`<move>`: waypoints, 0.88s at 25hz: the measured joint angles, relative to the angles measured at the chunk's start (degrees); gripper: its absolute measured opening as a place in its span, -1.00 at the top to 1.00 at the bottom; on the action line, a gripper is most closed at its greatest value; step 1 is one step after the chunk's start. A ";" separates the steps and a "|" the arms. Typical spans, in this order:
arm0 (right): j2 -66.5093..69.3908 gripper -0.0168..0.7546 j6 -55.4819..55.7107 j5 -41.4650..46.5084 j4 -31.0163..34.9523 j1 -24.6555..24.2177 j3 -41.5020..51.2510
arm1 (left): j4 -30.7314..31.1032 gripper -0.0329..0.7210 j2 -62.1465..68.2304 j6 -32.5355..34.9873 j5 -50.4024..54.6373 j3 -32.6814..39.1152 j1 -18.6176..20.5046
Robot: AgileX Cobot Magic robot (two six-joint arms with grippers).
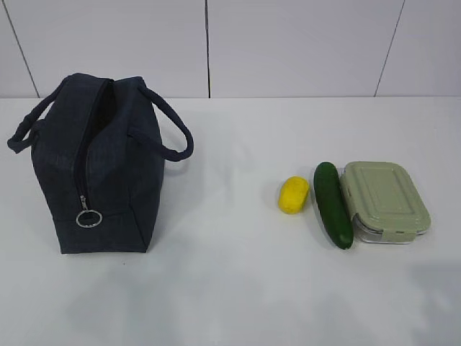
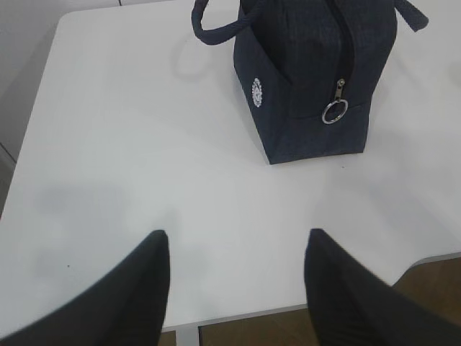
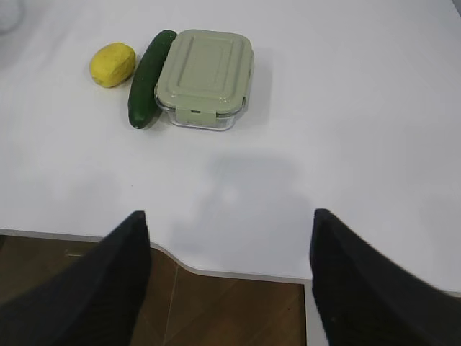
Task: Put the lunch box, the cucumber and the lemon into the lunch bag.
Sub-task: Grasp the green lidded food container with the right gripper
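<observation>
The dark navy lunch bag (image 1: 101, 169) stands upright on the left of the white table (image 1: 230, 288), its zipper run down to the metal ring pull (image 1: 88, 218); the left wrist view shows this bag (image 2: 310, 79) ahead. On the right lie the yellow lemon (image 1: 293, 194), the dark green cucumber (image 1: 333, 204) and the lunch box (image 1: 385, 200) with its sage-green lid, side by side. The right wrist view shows the lemon (image 3: 112, 64), cucumber (image 3: 149, 78) and lunch box (image 3: 205, 78) far ahead. My left gripper (image 2: 236, 241) and right gripper (image 3: 229, 220) hover open and empty over the table's near edge. Neither arm appears in the exterior view.
The table's front edge (image 3: 238, 274) with a curved notch lies under the right gripper, brown floor (image 3: 238, 310) below it. A white panelled wall (image 1: 230, 43) stands behind the table. Bare tabletop separates the bag from the food items.
</observation>
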 joint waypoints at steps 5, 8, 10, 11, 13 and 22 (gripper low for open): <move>0.00 -0.42 0.11 0.00 0.00 0.00 0.00 | 0.00 -0.22 0.00 0.00 0.00 0.00 0.00; 0.00 -0.42 0.18 0.00 0.00 0.00 0.00 | 0.00 -0.22 0.00 0.00 0.00 0.00 0.00; 0.00 -0.42 0.18 0.00 0.36 0.00 0.00 | 0.00 -0.22 0.00 0.00 0.00 0.00 0.00; 0.00 -0.42 0.18 0.00 0.49 0.00 0.00 | 0.10 -0.22 0.00 0.00 0.00 0.00 0.00; 0.00 -0.42 0.23 -0.44 0.49 0.00 -0.50 | 0.10 -0.22 0.00 0.00 0.00 0.00 0.00; 11.58 -0.42 2.46 -2.83 8.01 0.00 -3.06 | 0.10 -0.22 0.00 0.00 0.00 0.00 -0.41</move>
